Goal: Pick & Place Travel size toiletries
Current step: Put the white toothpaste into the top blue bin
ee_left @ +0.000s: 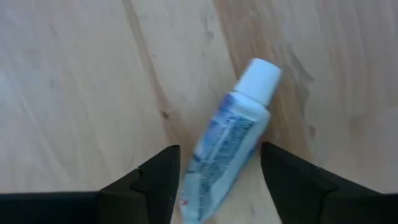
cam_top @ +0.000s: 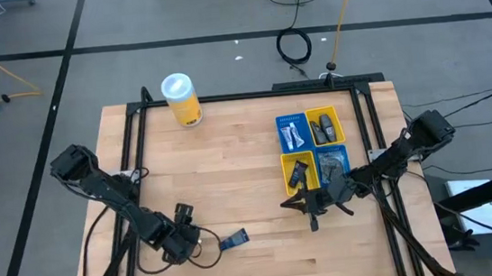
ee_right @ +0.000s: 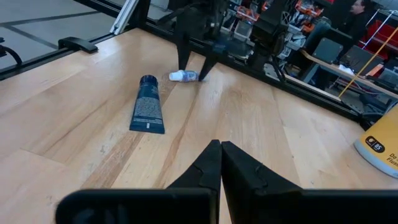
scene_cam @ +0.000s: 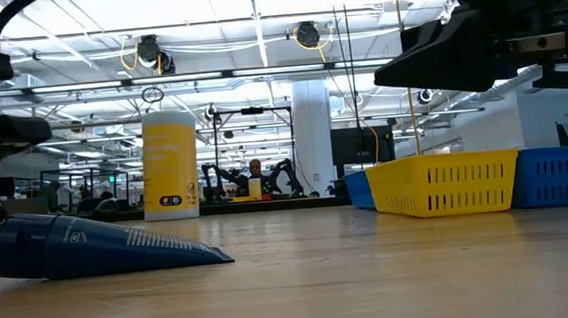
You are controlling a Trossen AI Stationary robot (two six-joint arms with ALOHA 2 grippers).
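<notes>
A small white-and-blue tube with a white cap (ee_left: 231, 140) lies flat on the wooden table. My left gripper (ee_left: 217, 171) is open and points down over it, one finger on each side of the tube's crimped end, near the table's front left (cam_top: 194, 240). I cannot tell whether either finger touches it. It also shows in the right wrist view (ee_right: 185, 76). A dark blue tube (cam_top: 235, 240) lies flat just right of it (ee_right: 147, 106). My right gripper (ee_right: 221, 155) is shut and empty above the table, at the tray's near edge (cam_top: 312, 211).
The blue-and-yellow four-compartment tray (cam_top: 342, 121) stands at the far right and holds white tubes, grey pouches and a dark packet. A tall yellow canister with a white lid (cam_top: 181, 99) stands at the far left. Bare wood lies between the dark blue tube and the right arm.
</notes>
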